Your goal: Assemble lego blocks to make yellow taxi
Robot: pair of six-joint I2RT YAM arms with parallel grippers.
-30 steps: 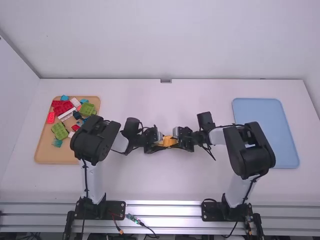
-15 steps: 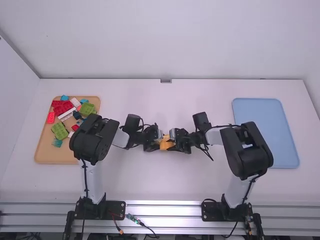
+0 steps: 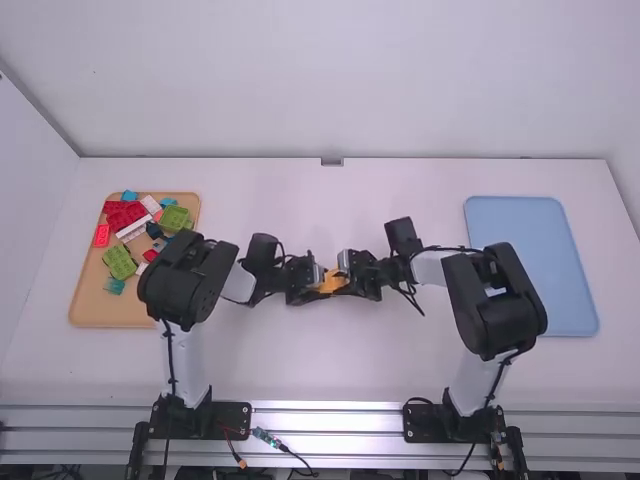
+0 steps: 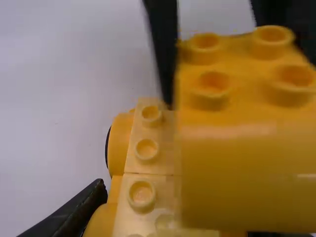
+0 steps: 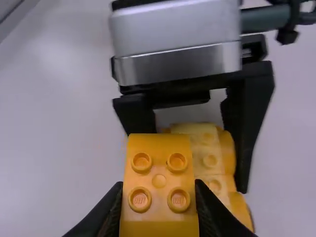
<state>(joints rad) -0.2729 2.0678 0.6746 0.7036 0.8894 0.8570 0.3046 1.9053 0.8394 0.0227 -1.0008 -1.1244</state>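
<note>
Facing each other nearly tip to tip over the worktop [image 3: 330, 350], both hands hold yellow pieces; the studded yellow block [image 5: 159, 180] sits clamped between the right hand [image 3: 346, 274]'s two fingers, its four studs showing; just beyond those fingertips lies the yellow base [image 4: 146, 152], a low studded piece with rounded sides, clamped between the fingers of the left hand [image 3: 314, 284]; the block overlaps the base in both wrist views, though I cannot tell whether the two touch.

Out to the left of the left hand, well apart, is the tan tray [image 3: 88, 298], bearing red blocks [image 3: 124, 214], green blocks [image 3: 119, 262] and a few white and blue ones; out to the right of the right hand, also well apart, lies the blue tray [image 3: 520, 225].
</note>
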